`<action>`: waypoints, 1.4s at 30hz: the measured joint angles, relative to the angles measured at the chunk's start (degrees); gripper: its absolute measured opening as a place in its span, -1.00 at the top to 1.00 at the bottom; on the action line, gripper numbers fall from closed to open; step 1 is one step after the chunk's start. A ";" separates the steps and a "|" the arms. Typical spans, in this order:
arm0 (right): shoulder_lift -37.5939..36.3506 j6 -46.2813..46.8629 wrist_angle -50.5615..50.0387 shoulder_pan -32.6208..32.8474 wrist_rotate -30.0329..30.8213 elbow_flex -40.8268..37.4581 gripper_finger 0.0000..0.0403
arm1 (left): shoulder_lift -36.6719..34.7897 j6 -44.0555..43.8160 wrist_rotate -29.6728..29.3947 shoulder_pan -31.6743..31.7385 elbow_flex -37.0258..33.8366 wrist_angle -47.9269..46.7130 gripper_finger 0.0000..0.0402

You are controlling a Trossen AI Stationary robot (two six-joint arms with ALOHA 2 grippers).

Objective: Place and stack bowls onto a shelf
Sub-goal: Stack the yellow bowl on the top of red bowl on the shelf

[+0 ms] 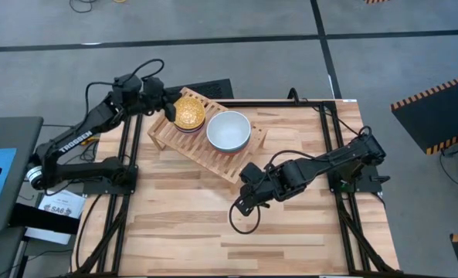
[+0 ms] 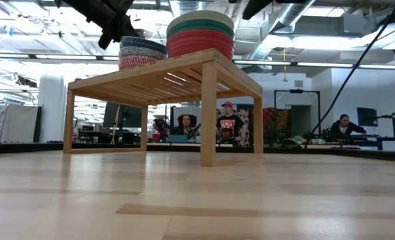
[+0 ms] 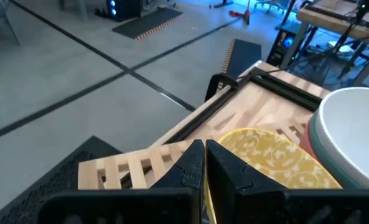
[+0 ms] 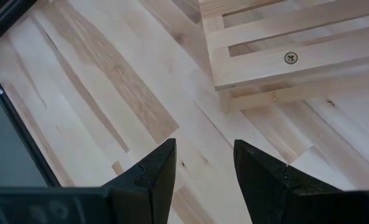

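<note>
The shelf (image 1: 164, 136) stands at the table's far left and carries two stacks of bowls. The left stack has the yellow patterned bowl (image 1: 188, 113) on top, over the blue-white (image 2: 142, 47) and pink-red patterned (image 2: 138, 63) bowls. The right stack has the white bowl (image 1: 228, 130) on top, over the teal (image 2: 200, 25) and red (image 2: 200, 45) bowls. My left gripper (image 1: 167, 106) is shut on the yellow bowl's far-left rim (image 3: 259, 152). My right gripper (image 1: 244, 199) is open and empty over bare table, near the shelf's near-right corner (image 4: 277, 56).
A black ridged mat (image 1: 213, 88) lies behind the shelf. A loop of black cable (image 1: 242, 220) hangs at my right arm over the table's middle. Black frame rails (image 1: 329, 147) run along the table's sides. People sit in the room beyond (image 2: 227, 123).
</note>
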 joint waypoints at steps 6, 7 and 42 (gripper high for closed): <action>0.00 -0.07 0.00 -0.11 0.00 0.02 0.08 | 0.76 0.24 0.60 -0.07 0.04 -0.34 1.00; 0.00 -0.06 -0.02 -0.11 0.00 0.02 0.08 | 1.01 0.61 0.34 -0.07 0.04 -0.79 1.00; 0.00 1.44 0.00 -0.46 0.04 0.02 0.08 | -15.60 -2.18 -0.53 -8.59 -16.85 23.63 1.00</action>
